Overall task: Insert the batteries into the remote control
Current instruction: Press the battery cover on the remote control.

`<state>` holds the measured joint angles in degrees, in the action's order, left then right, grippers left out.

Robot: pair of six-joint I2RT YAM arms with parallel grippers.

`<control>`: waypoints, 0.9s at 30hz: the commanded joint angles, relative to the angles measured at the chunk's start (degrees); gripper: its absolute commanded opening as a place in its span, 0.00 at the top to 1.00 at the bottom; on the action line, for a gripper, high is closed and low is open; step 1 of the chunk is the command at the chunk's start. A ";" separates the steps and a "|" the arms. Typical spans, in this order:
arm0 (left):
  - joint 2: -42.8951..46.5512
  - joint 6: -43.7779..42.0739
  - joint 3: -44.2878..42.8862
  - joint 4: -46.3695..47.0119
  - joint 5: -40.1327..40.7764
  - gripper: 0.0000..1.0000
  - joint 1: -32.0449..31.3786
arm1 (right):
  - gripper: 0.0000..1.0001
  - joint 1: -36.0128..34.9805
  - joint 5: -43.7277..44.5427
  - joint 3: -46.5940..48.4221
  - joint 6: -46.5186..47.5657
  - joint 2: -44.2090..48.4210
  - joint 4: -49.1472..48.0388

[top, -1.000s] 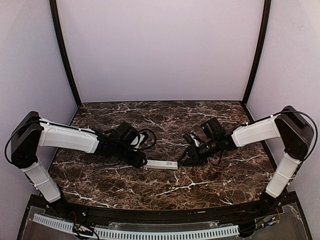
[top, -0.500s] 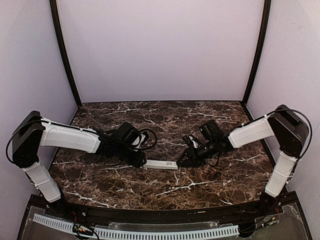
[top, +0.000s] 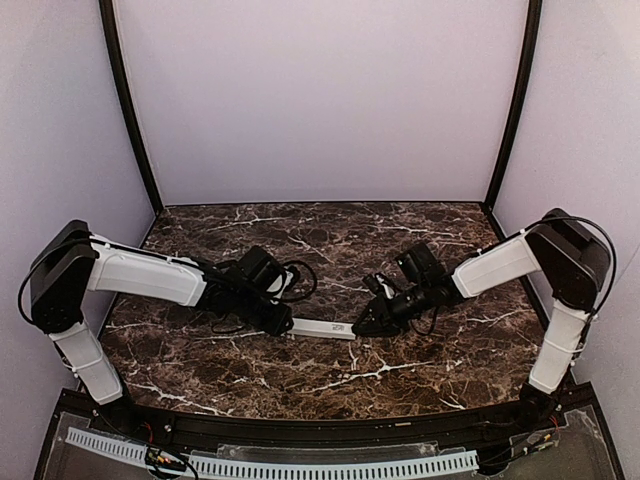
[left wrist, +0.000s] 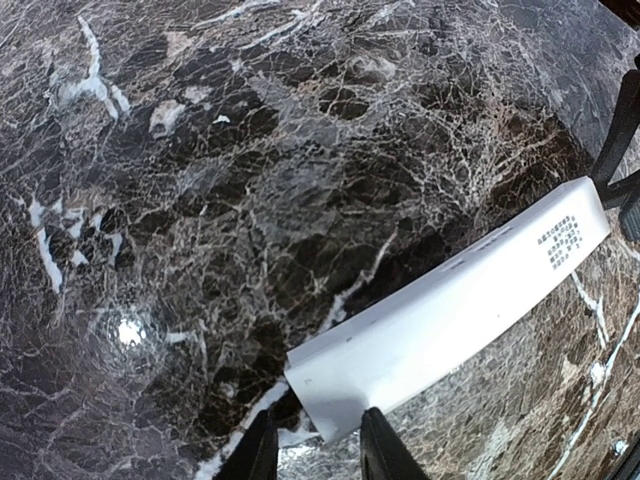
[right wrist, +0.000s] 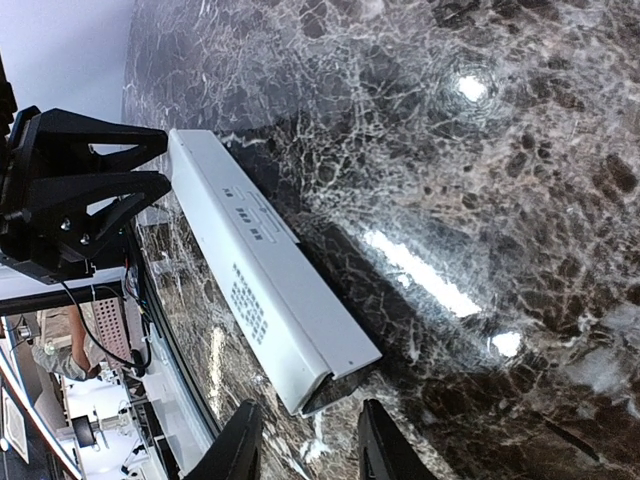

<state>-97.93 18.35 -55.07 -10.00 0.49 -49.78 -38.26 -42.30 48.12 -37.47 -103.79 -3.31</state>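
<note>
1. Slotted white strip (top: pixel 300 466): running along the near rail, in front of the table.
2. Table (top: pixel 330 385): dark marble pattern with white veins, carrying the items below.
3. Remote control (top: pixel 322 328): lying flat at the middle of the table, its long axis running left to right between the two grippers. Small grey print is showing on its upper face towards the right end.
4. Left gripper (top: pixel 285 325): reaching in low from the left. Its fingers (left wrist: pixel 262 448) are standing partly open, one on each side of the remote control's left end. Whether either pad is touching the casing cannot be told, and nothing is being lifted.
5. Right gripper (top: pixel 362 326): reaching in low from the right. Its fingers (right wrist: pixel 240 442) are standing partly open around the remote control's right end, with marble showing in the gaps beside the casing, so nothing is clamped.
6. Back wall (top: pixel 320 100): plain lilac, standing behind the table between two black posts (top: pixel 128 110).
</note>
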 commanded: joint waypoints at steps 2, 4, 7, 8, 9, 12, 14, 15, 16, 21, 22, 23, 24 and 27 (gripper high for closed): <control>-0.60 -0.68 -1.20 -1.23 -0.27 0.72 -0.55 | 0.69 -0.37 -0.93 1.51 -0.35 -1.53 -1.34; -0.84 -0.68 -1.33 -1.21 -0.31 0.72 -0.60 | 0.69 -0.39 -0.98 1.67 -0.36 -1.82 -1.32; -1.22 -0.68 -1.42 -1.18 -0.32 0.73 -0.66 | 0.70 -0.37 -1.13 1.72 -0.31 -2.16 -1.35; -1.28 -0.68 -1.42 -1.17 -0.34 0.73 -0.64 | 0.70 -0.35 -1.13 1.72 -0.24 -2.20 -1.35; -1.29 -0.73 -1.48 -1.16 -0.37 0.73 -0.70 | 0.70 -0.43 -1.12 1.78 -0.23 -2.27 -1.35; -1.44 -0.85 -1.59 -1.16 -0.32 0.73 -0.68 | 0.70 -0.33 -1.20 1.98 -0.25 -2.47 -1.35; -1.33 -0.85 -1.62 -1.23 -0.34 0.73 -0.75 | 0.69 -0.37 -1.20 2.13 -0.31 -2.32 -1.14; -1.22 -0.81 -1.62 -1.35 -0.32 0.73 -0.75 | 0.69 -0.33 -1.20 2.22 -0.18 -2.18 -0.96; -1.06 -0.79 -1.62 -1.56 -0.32 0.73 -0.76 | 0.69 -0.32 -1.06 2.24 -0.03 -1.94 -0.76; 0.38 -0.02 -1.24 -1.71 0.19 0.64 -0.61 | 0.68 -0.11 -0.67 2.57 0.59 -1.81 0.01; 0.90 0.04 -1.17 -1.63 0.07 0.63 -0.61 | 0.68 -0.14 -0.80 2.73 0.65 -1.99 0.08; 1.16 0.20 -1.05 -1.44 -0.20 0.60 -0.50 | 0.68 -0.14 -0.95 2.91 0.71 -2.12 0.13; 1.58 0.29 -1.03 -1.19 -0.26 0.59 -0.50 | 0.68 -0.14 -1.16 3.02 0.72 -2.20 0.19; 2.46 0.67 -0.97 -0.88 -0.31 0.55 -0.15 | 0.68 -0.15 -1.37 3.12 0.53 -2.04 0.30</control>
<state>-98.94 18.44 -55.37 -10.04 0.45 -50.15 -38.26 -42.89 50.04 -37.39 -105.34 -3.05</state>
